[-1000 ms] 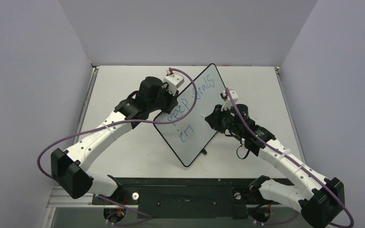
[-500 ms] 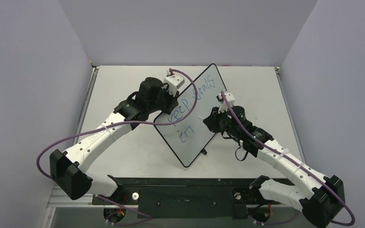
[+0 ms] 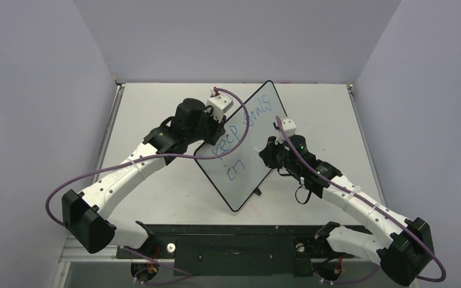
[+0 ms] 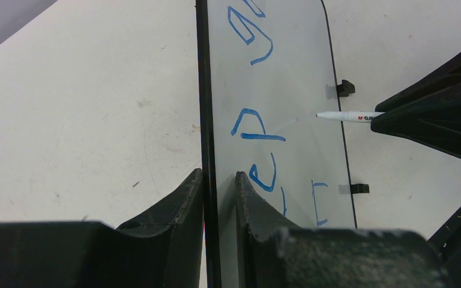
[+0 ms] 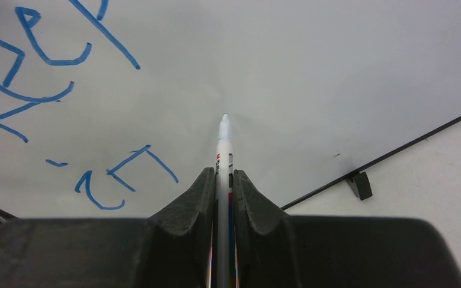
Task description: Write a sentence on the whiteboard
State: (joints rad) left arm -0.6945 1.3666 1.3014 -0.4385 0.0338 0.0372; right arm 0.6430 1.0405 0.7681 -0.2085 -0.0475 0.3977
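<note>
The glossy, black-rimmed whiteboard (image 3: 247,180) sits diagonally in the middle of the table (image 3: 150,108), clip feet toward the right edge. Its blue sentence (image 3: 240,129) reads roughly "keep goals", with a few strokes beneath.

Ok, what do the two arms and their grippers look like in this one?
Both alike: the left arm and right arm have white links, black joints and bases, and a purple cable looped alongside. Each wrist carries a white camera box. The left gripper and right gripper have matt black, tapered fingers.
</note>
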